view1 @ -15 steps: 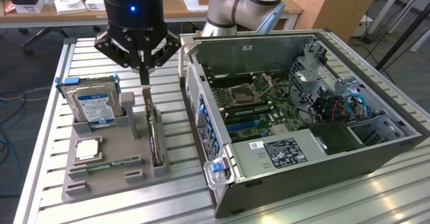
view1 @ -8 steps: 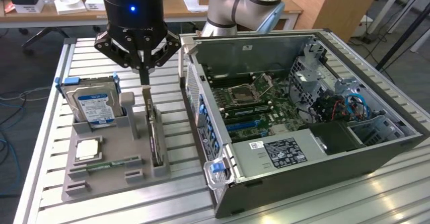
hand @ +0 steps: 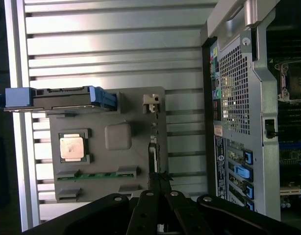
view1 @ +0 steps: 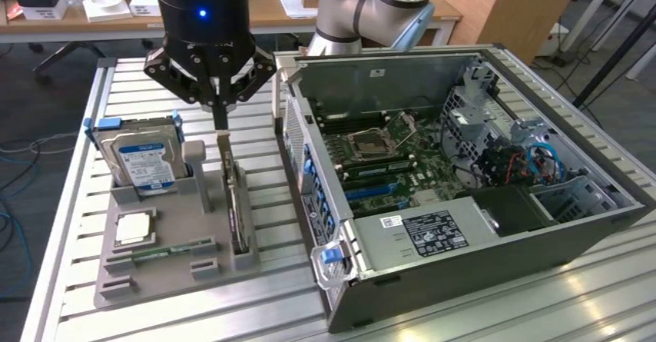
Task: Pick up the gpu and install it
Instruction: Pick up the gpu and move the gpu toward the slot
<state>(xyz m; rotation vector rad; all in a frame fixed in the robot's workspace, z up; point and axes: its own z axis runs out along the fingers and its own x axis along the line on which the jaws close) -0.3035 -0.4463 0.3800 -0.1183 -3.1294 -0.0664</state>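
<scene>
Over the grey holder tray [view1: 174, 219] on the slatted metal bench [view1: 205, 311], in the exterior view, my end effector [view1: 220, 123] hangs with its two slim fingers pressed together into one blade, pinching nothing that I can make out. Its tip sits right above the gpu [view1: 238, 211]; I cannot tell whether it touches. The gpu stands on its long edge in a narrow slot of the tray, between the hard drive [view1: 144, 161] and the open computer case [view1: 492, 250]. To do this pick well, I judge I must stay square to the card's thin upper edge and centred along it, because a tilted grip on so thin a board would jam it against the slot walls. In the wrist view, my end effector [hand: 158, 182] lines up with the gpu [hand: 153, 154], which shows edge-on as a dark, hard sliver with a pale metal bracket at its far end. The tray [hand: 136, 147] looks like matte moulded plastic, and the bench [hand: 116, 44] is bright ribbed aluminium. The case [hand: 234, 83] has a perforated steel back panel.
</scene>
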